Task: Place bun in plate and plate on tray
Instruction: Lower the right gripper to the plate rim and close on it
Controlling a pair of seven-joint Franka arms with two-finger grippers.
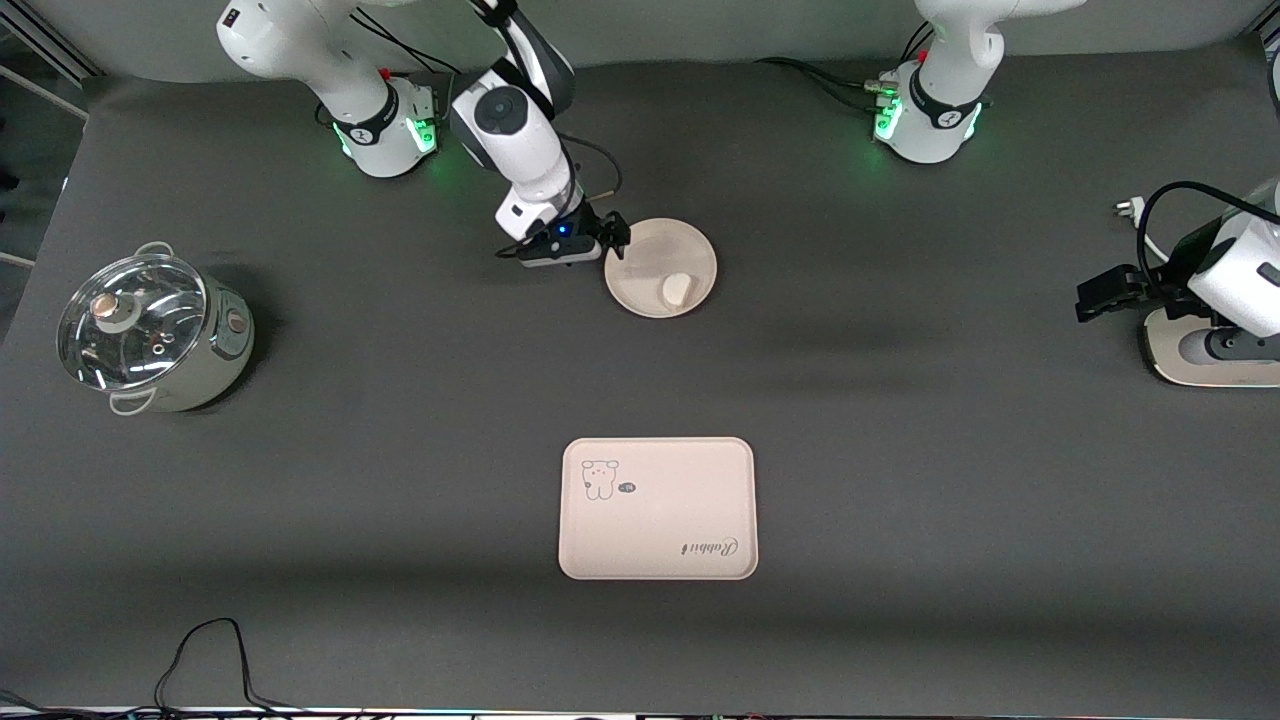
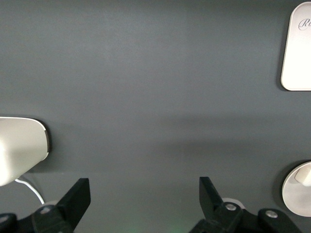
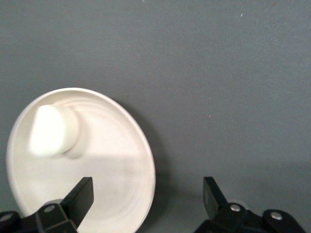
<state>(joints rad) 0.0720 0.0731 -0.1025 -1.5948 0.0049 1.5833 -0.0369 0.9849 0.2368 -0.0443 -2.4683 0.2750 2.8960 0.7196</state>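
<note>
The round pale plate (image 1: 650, 262) lies on the dark table near the robots' bases, with the off-white bun (image 1: 678, 290) in it near the rim closest to the front camera. My right gripper (image 1: 616, 243) is open at the plate's rim on the right arm's side. In the right wrist view the plate (image 3: 97, 184) and bun (image 3: 51, 130) show, and the rim passes between the jaws of the right gripper (image 3: 147, 194). The tray (image 1: 657, 508) lies nearer the front camera, bare. My left gripper (image 1: 1088, 298) waits, open and empty (image 2: 143, 194), at the left arm's end.
A cream-white electric pot with a glass lid (image 1: 150, 330) stands at the right arm's end. A beige appliance (image 1: 1210, 355) sits under the left arm, with a plug (image 1: 1130, 208) and cable. A black cable (image 1: 210, 650) loops at the table's near edge. The tray's corner (image 2: 297, 48) shows in the left wrist view.
</note>
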